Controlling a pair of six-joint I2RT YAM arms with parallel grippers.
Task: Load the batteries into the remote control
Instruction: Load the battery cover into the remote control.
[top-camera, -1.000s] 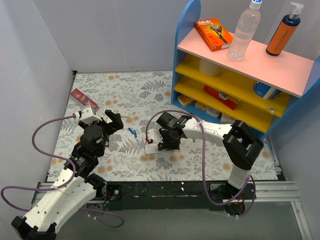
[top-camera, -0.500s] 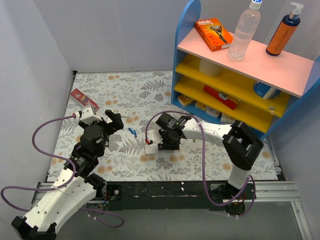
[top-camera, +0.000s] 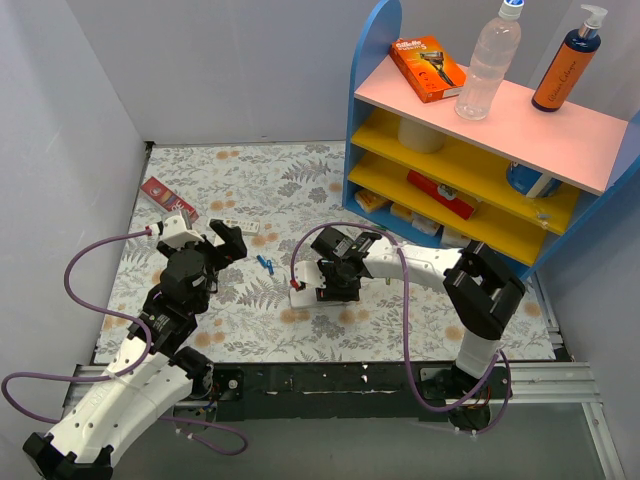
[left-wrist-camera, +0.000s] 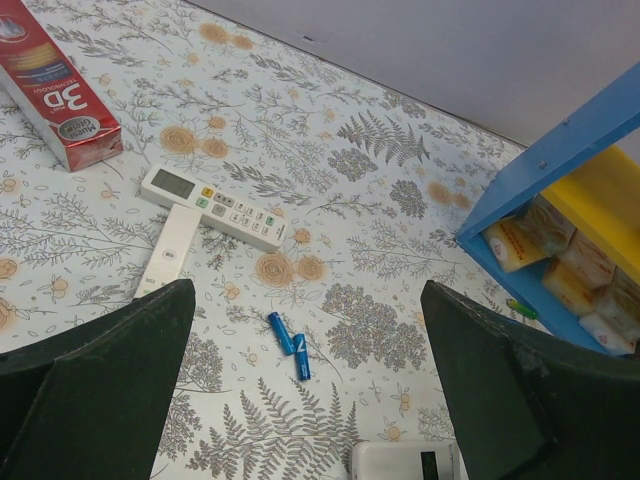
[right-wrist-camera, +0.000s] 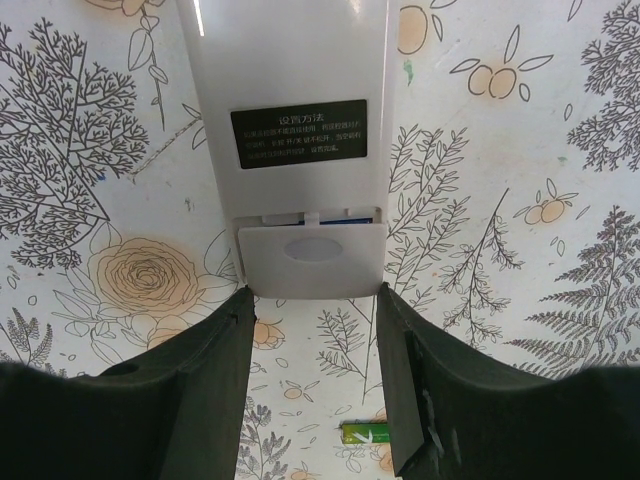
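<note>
The remote control lies back up on the floral mat, its battery cover slid partly out, with a blue sliver showing in the recess. My right gripper is closed on the cover end; its fingertips sit at the two corners. A green battery lies on the mat beyond the fingers. In the top view the right gripper is over the remote control. Two blue batteries lie touching on the mat below my open, empty left gripper, also seen from above. The remote control's corner shows at the bottom of the left wrist view.
A thinner white remote with a crosswise piece and a red box lie at the far left. A blue and yellow shelf holding boxes and bottles stands at the right. A small green thing lies by the shelf foot.
The right gripper and the remote control have not moved. The left arm has not moved.
</note>
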